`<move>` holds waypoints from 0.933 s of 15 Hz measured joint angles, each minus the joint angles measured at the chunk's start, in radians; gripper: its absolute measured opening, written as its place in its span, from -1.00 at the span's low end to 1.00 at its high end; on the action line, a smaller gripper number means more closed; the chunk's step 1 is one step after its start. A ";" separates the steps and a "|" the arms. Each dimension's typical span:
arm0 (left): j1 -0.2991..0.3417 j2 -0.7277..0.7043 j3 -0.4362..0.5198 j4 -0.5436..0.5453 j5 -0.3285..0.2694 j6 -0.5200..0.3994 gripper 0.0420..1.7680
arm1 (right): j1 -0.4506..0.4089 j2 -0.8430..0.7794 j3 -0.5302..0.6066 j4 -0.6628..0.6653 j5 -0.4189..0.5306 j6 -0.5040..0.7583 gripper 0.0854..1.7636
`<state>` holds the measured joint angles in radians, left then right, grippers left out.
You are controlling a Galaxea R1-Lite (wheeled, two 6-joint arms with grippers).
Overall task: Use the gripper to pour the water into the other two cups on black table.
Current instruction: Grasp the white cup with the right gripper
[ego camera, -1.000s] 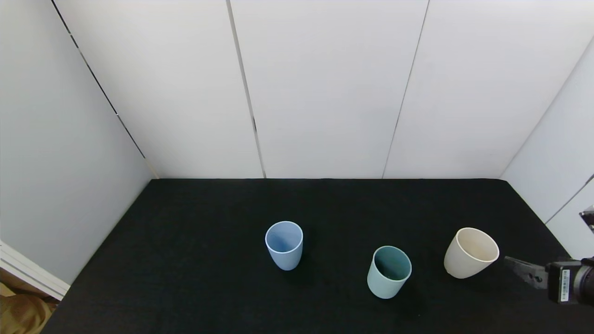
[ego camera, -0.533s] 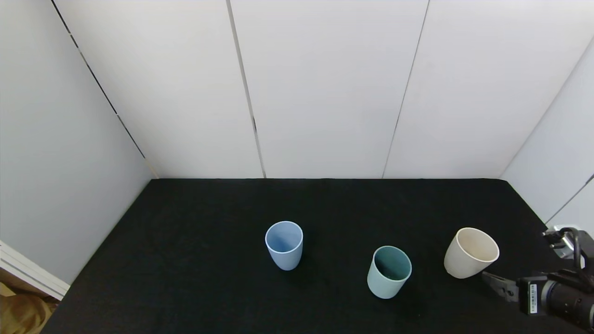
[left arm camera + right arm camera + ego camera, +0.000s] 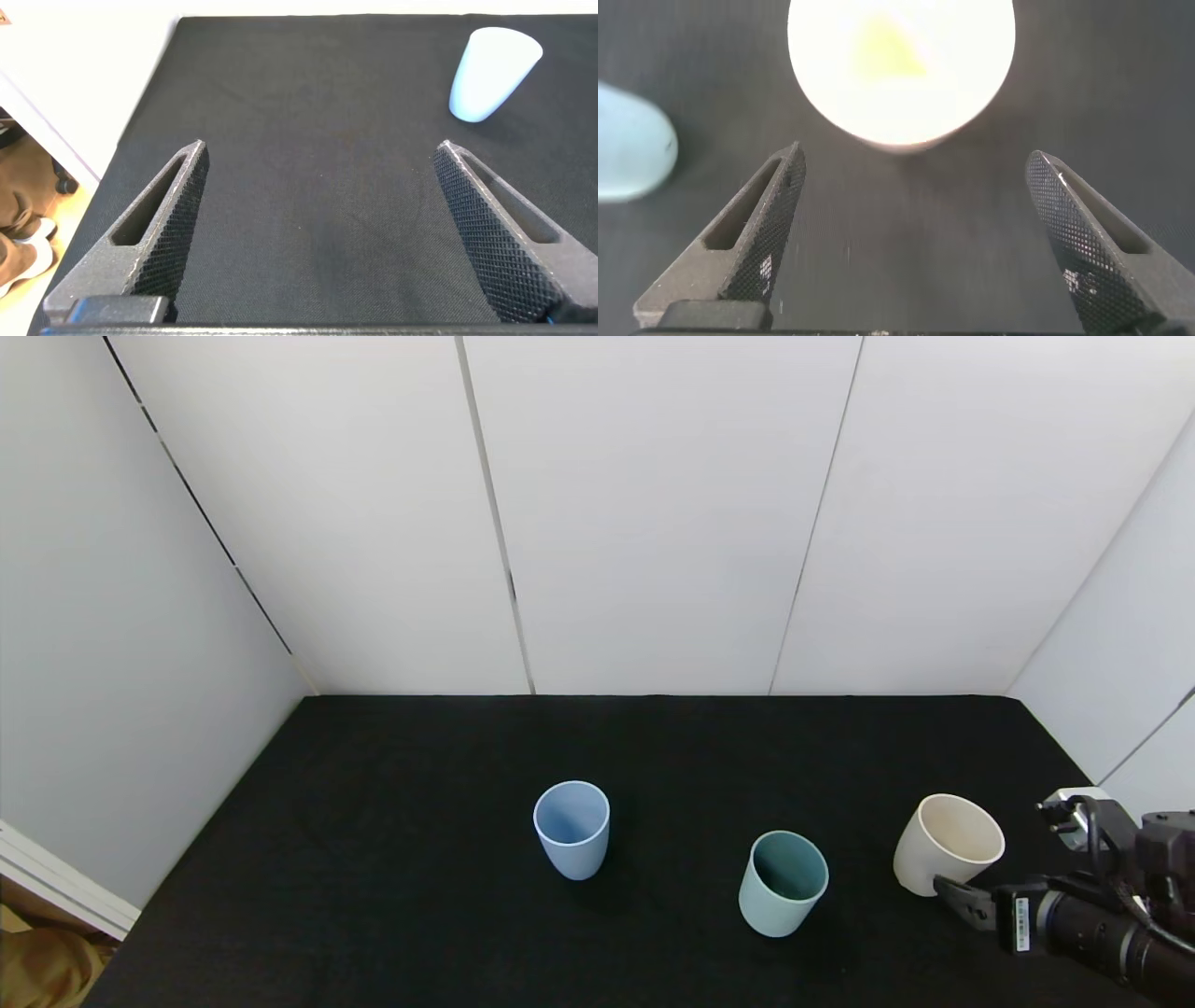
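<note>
Right hand [image 3: 906, 233] is wide open and just beside the cream cup [image 3: 948, 843] on the counter [image 3: 420, 896], holding nothing, so no water has gone into the blue cup [image 3: 571, 828] or green cup [image 3: 783, 882] yet.

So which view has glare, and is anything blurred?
Right wrist view: the cream cup is washed out to a white glow, and the teal cup is a soft smear. Head view: even light, cups sharp, faint shadows on the black table.
</note>
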<state>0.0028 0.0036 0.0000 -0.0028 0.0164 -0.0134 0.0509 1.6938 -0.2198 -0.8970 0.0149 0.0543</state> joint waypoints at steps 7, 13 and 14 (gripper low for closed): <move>0.000 0.000 0.000 0.000 0.000 0.000 0.94 | -0.003 0.153 0.003 -0.224 0.006 0.005 0.94; 0.000 0.000 0.000 0.000 0.000 0.000 0.94 | 0.001 0.210 -0.025 -0.259 0.007 0.004 0.94; 0.000 0.000 0.000 0.000 0.000 0.000 0.94 | 0.001 0.217 -0.034 -0.259 0.007 0.005 0.94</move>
<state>0.0028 0.0036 0.0000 -0.0028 0.0162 -0.0130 0.0519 1.9113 -0.2538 -1.1564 0.0221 0.0589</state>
